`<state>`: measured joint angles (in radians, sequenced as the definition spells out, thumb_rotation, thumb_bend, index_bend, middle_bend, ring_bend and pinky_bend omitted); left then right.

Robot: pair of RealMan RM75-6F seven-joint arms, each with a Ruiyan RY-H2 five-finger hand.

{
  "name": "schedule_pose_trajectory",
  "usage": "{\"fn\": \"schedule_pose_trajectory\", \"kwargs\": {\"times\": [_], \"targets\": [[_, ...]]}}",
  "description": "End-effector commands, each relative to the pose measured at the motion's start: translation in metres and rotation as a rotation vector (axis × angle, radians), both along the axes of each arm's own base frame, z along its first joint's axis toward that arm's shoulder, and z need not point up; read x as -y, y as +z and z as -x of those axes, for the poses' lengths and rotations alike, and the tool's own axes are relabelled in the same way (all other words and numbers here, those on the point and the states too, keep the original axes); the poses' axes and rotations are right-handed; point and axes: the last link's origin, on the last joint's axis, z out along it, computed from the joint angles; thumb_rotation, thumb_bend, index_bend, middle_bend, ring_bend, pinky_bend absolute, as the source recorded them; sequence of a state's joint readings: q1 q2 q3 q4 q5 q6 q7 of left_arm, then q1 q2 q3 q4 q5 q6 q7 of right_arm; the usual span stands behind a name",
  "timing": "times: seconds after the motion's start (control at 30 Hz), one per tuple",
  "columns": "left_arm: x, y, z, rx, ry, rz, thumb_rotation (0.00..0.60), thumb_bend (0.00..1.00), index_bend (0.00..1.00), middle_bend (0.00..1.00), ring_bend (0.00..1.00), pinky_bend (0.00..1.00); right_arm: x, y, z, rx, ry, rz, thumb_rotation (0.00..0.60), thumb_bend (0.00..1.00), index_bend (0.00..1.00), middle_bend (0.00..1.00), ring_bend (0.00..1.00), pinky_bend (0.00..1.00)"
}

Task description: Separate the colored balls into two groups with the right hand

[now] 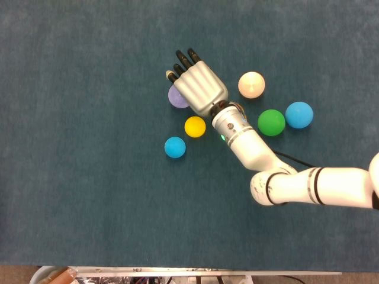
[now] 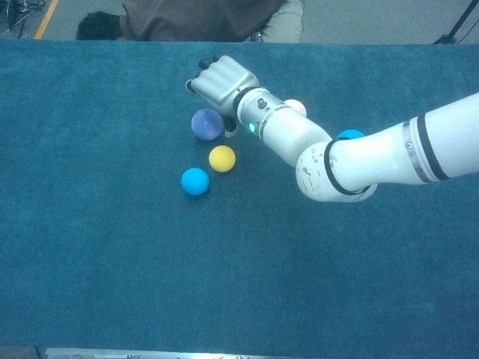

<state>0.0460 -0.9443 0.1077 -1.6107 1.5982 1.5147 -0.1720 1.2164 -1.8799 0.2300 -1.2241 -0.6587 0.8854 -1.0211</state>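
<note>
My right hand [image 1: 198, 86] hovers over the blue cloth with its fingers extended toward the far side and nothing in them; the chest view shows the same right hand [image 2: 221, 81]. A purple ball [image 1: 176, 97] [image 2: 206, 124] lies just left of the palm, partly under its edge. Below it sit a yellow ball [image 1: 195, 126] [image 2: 222, 158] and a small blue ball [image 1: 174, 147] [image 2: 195, 181]. To the right of the forearm lie a cream ball [image 1: 251, 84], a green ball [image 1: 271, 122] and a larger blue ball [image 1: 299, 115]. In the chest view the arm hides the green ball.
The blue cloth table [image 1: 77, 177] spreads wide to the left and toward the near edge. A person in dark clothes [image 2: 202, 19] sits beyond the far edge. My right forearm [image 1: 249, 151] crosses between the two clusters of balls.
</note>
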Motion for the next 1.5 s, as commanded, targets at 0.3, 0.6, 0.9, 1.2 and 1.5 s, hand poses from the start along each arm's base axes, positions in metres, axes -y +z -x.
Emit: {"fn": "schedule_pose_trajectory", "kwargs": {"times": [0.3,0.6,0.9,1.2,1.5], "targets": [[0.001,0.002,0.001,0.004,0.007,-0.003,0.6,0.44,0.32,0.21,0.21,0.2,0.004,-0.014,-0.01,-0.031,-0.003,-0.006,0.6,0.07,0.29,0.25,0.06,0.12],[0.002,0.003,0.002,0.004,0.01,-0.007,0.6,0.44,0.32,0.21,0.21,0.2,0.009,-0.021,-0.014,-0.054,-0.016,0.004,0.6,0.07,0.31,0.25,0.06,0.12],[0.003,0.003,0.002,0.007,0.011,-0.007,0.6,0.44,0.32,0.21,0.21,0.2,0.011,-0.024,-0.012,-0.067,-0.033,0.006,0.6,0.07,0.36,0.25,0.06,0.12],[0.004,0.003,0.002,0.012,0.009,-0.009,0.6,0.44,0.32,0.21,0.21,0.2,0.011,-0.025,-0.009,-0.06,-0.046,0.012,0.6,0.07,0.42,0.25,0.06,0.12],[0.005,0.003,0.003,0.013,0.006,-0.01,0.6,0.44,0.32,0.21,0.21,0.2,0.009,-0.012,0.001,-0.032,-0.05,0.008,0.6,0.07,0.44,0.26,0.07,0.12]]}}
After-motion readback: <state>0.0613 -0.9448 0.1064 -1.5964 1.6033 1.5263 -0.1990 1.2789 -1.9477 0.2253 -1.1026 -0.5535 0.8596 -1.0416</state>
